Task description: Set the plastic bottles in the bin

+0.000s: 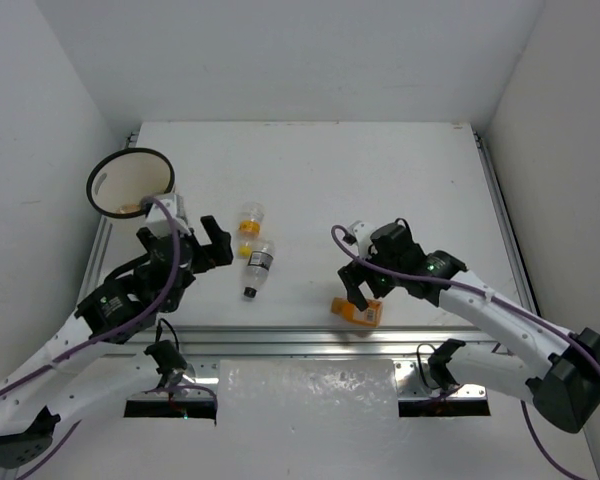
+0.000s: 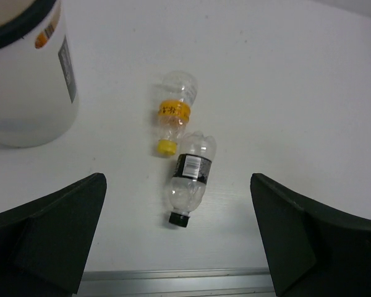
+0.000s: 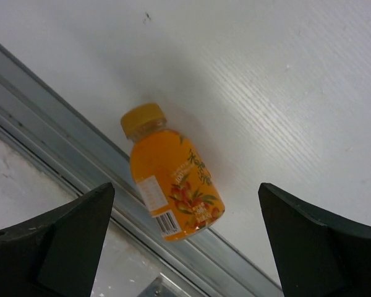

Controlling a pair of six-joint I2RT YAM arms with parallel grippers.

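The white bin (image 1: 130,182) stands at the far left; its wall also shows in the left wrist view (image 2: 31,80). A clear bottle with yellow cap and label (image 1: 249,219) (image 2: 174,111) and a clear bottle with black cap and label (image 1: 257,266) (image 2: 190,176) lie side by side mid-table. An orange bottle (image 1: 358,311) (image 3: 172,176) lies at the table's front edge against the metal rail. My left gripper (image 1: 208,245) (image 2: 178,241) is open, just left of the clear bottles. My right gripper (image 1: 360,291) (image 3: 185,247) is open above the orange bottle.
A metal rail (image 1: 280,338) (image 3: 62,124) runs along the table's near edge. White walls close in the left, back and right sides. Something orange lies inside the bin (image 1: 130,209).
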